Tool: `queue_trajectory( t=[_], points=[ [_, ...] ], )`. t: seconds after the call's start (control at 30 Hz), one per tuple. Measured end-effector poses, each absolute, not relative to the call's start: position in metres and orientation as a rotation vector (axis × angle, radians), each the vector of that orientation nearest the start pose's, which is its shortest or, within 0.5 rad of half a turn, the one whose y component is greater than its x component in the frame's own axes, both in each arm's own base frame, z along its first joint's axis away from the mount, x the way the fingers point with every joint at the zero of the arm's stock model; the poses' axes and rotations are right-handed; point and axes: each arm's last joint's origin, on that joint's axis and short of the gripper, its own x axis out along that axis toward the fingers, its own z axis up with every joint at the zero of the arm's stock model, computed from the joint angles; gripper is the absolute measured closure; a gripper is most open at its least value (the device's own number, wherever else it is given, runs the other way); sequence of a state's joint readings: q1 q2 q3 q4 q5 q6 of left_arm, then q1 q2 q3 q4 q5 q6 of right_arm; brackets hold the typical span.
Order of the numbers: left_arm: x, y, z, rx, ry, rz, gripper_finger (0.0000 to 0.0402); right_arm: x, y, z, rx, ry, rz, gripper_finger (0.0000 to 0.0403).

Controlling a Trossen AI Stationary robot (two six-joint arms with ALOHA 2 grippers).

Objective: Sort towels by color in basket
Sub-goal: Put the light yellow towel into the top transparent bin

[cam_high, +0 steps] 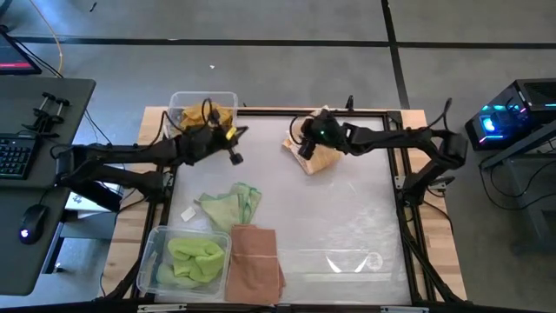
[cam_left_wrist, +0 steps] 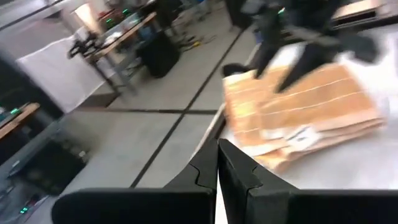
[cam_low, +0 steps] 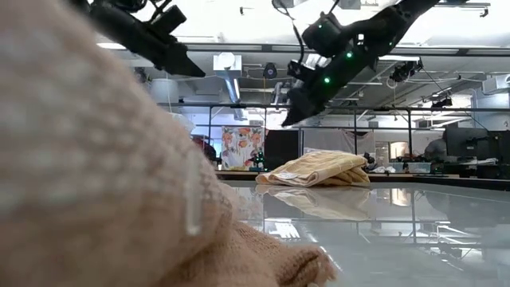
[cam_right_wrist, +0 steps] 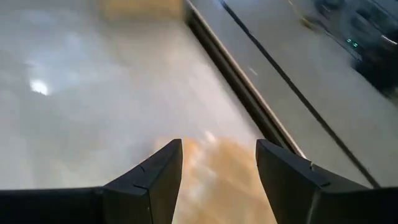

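The folded peach towel [cam_high: 317, 156] is lying at the tabletop's [cam_high: 347, 217] far edge, directly beneath the right claw [cam_high: 306, 149], which is hovering with fingers apart. The left claw [cam_high: 233, 139], pinched together and empty, is moving beside the yellow-filled bin [cam_high: 202, 106].

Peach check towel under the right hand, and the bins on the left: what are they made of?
Peach check towel: soft woven cloth, matte, by its grid weave and slumped folds; a white tag shows in the left wrist view. Bins: clear, glossy, probably rigid plastic, since the green towels show through the walls. Right hand hangs open above the towel.
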State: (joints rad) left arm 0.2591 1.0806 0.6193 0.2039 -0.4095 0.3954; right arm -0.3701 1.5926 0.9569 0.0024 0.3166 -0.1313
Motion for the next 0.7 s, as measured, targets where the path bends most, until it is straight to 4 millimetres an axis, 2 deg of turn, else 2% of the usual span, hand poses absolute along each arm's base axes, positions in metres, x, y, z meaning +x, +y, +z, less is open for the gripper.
queue_trajectory(
  t=[0.1,0.2,0.3,0.53,0.7],
  points=[
    [0.227,0.055,0.257,0.392,0.366,0.540,0.0401,0.298,-0.131,0.212,-0.002,0.743,-0.748,0.0204],
    [0.230,0.038,0.257,0.348,0.337,0.479,0.0401,0.283,-0.139,0.200,0.179,0.844,-0.846,0.0204],
    [0.232,0.024,0.255,0.307,0.330,0.422,0.0401,0.272,-0.148,0.186,0.289,0.894,-0.908,0.0204],
    [0.234,-0.004,0.252,0.238,0.317,0.315,0.0401,0.257,-0.151,0.143,0.441,0.949,-0.811,0.0215],
    [0.233,-0.021,0.252,0.246,0.306,0.252,0.0401,0.255,-0.136,0.124,0.501,0.896,-0.732,0.0271]
  ],
)
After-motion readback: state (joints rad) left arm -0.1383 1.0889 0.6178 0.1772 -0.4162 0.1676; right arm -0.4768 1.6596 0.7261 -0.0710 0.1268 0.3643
